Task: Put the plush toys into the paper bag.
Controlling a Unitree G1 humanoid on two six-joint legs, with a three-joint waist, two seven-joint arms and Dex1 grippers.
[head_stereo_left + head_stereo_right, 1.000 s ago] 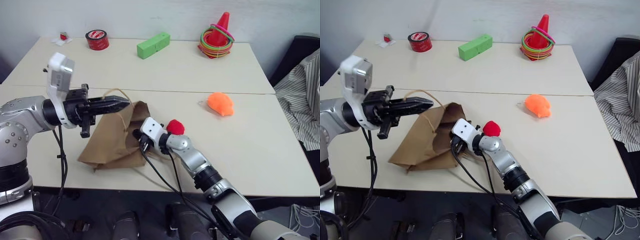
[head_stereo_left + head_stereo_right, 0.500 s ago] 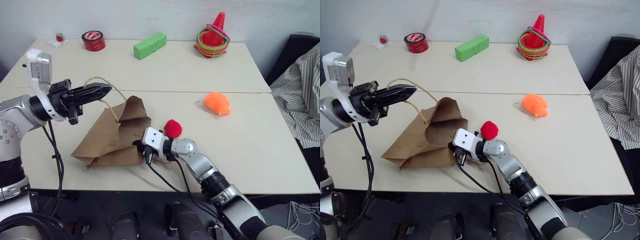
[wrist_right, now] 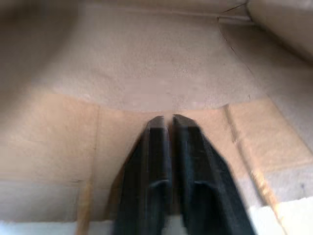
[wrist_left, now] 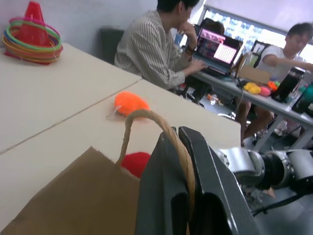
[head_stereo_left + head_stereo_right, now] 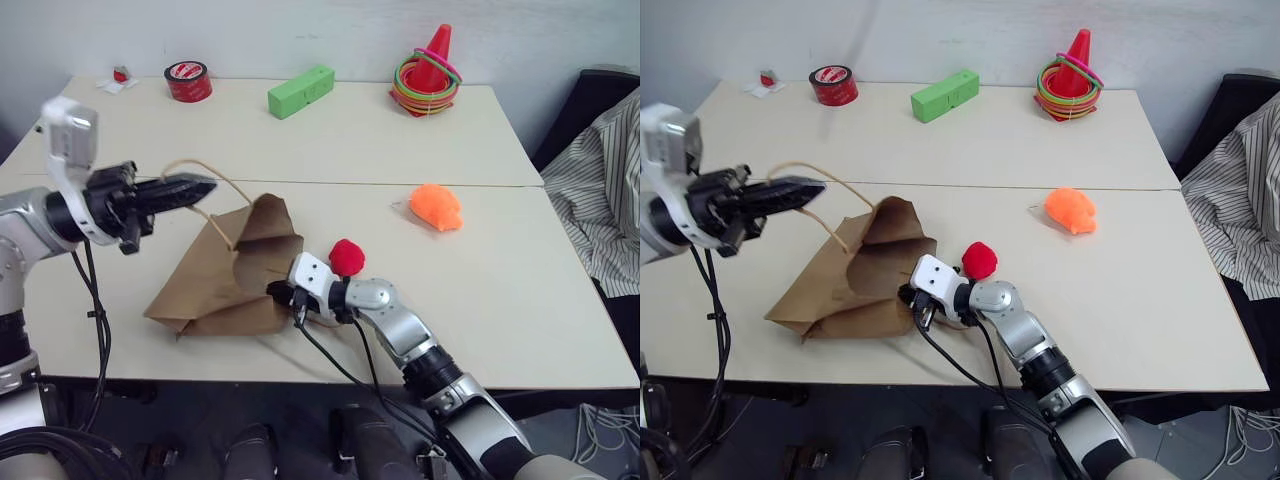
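Tables butted together, left gripper clamping bag handle, right gripper barely parted.

table | paper bag | plush toys | tape roll | green block | cone

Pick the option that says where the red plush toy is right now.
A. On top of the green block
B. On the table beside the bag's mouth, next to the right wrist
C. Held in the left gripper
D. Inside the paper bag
B: the red plush toy sits on the table just outside the paper bag, against the right arm's wrist, while the left gripper is shut on the bag's handle.
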